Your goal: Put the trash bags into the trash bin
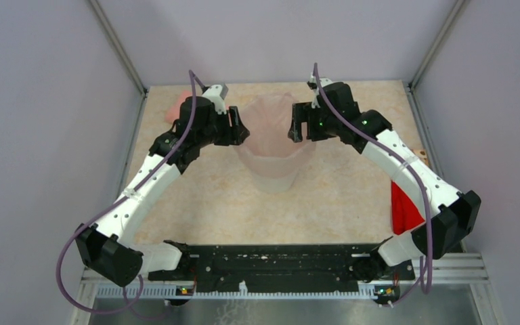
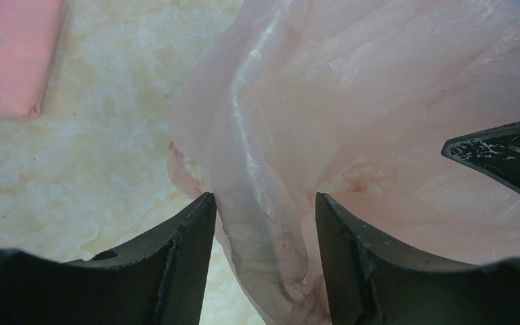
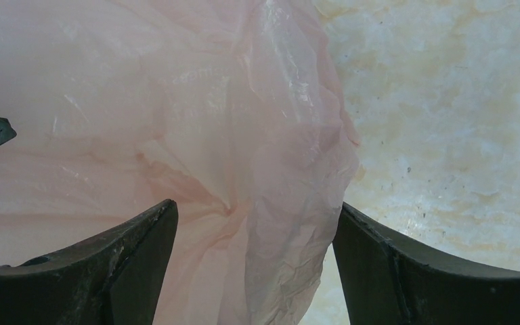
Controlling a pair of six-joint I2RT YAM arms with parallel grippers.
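Centrally, trash bin; marbled table, lilac walls.

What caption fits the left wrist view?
Left pincer open astride a fold of the pale pink trash bag; folded salmon cloth at upper left.

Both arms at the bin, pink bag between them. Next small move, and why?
Probably close both grippers on the film. The left gripper and right gripper are open, each with a fold of the trash bag between its fingers, and the bag already lines the trash bin. Gripping both sides would let them work it down.
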